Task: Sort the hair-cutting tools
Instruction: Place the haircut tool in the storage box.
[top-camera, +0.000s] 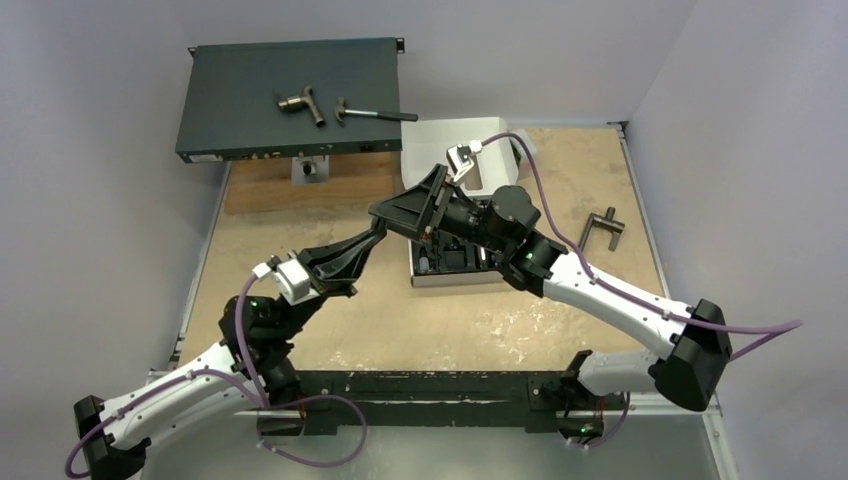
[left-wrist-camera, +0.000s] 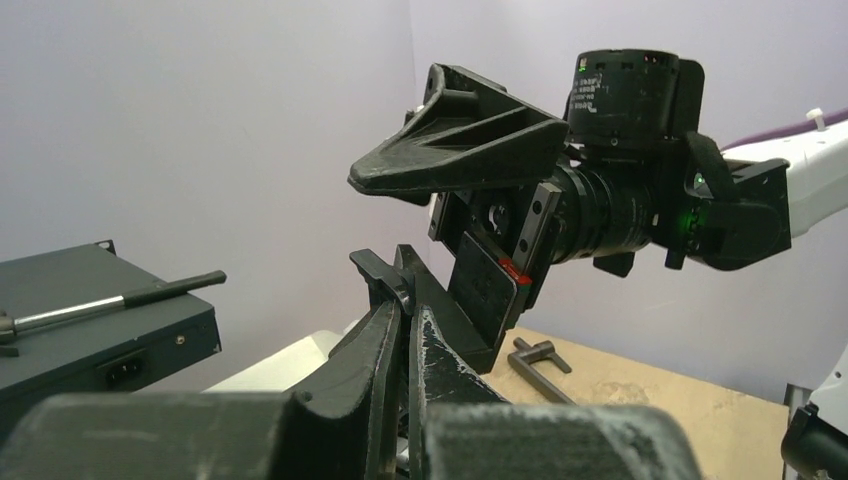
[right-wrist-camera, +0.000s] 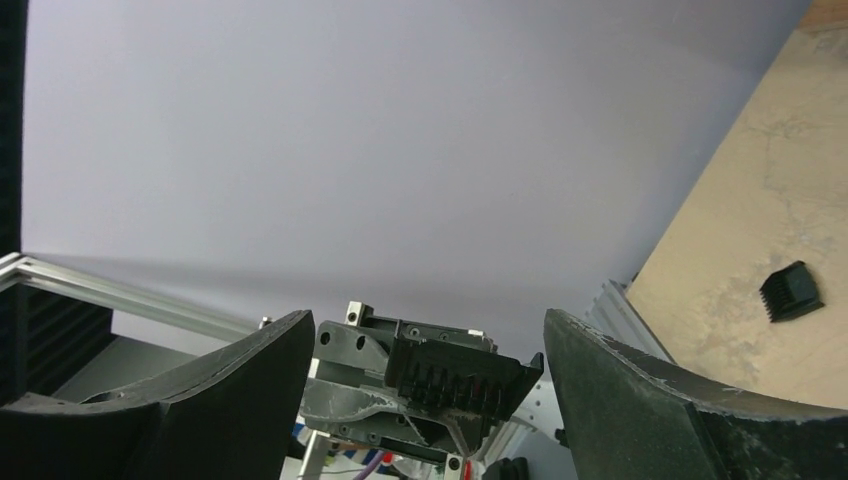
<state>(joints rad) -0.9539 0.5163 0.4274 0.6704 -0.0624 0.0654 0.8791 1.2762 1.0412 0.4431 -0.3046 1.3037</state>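
Observation:
My left gripper (left-wrist-camera: 408, 300) is raised above the table and shut on a small black comb attachment (left-wrist-camera: 385, 272). The comb's teeth show in the right wrist view (right-wrist-camera: 470, 378). My right gripper (right-wrist-camera: 428, 325) is open, with its fingers (right-wrist-camera: 640, 390) standing wide on either side of the comb and not touching it. In the top view the two grippers meet in mid-air, left (top-camera: 380, 222) and right (top-camera: 415, 205), above the left end of a white tray (top-camera: 455, 280) that holds dark pieces. A second black comb attachment (right-wrist-camera: 793, 290) lies on the tabletop. The clipper is not clearly visible.
A dark T-shaped handle (top-camera: 603, 228) lies on the table at the right. A hammer (top-camera: 375, 113) and a pipe fitting (top-camera: 300, 103) rest on a dark flat case (top-camera: 250, 110) at the back left. A white lid (top-camera: 440, 150) stands behind the tray.

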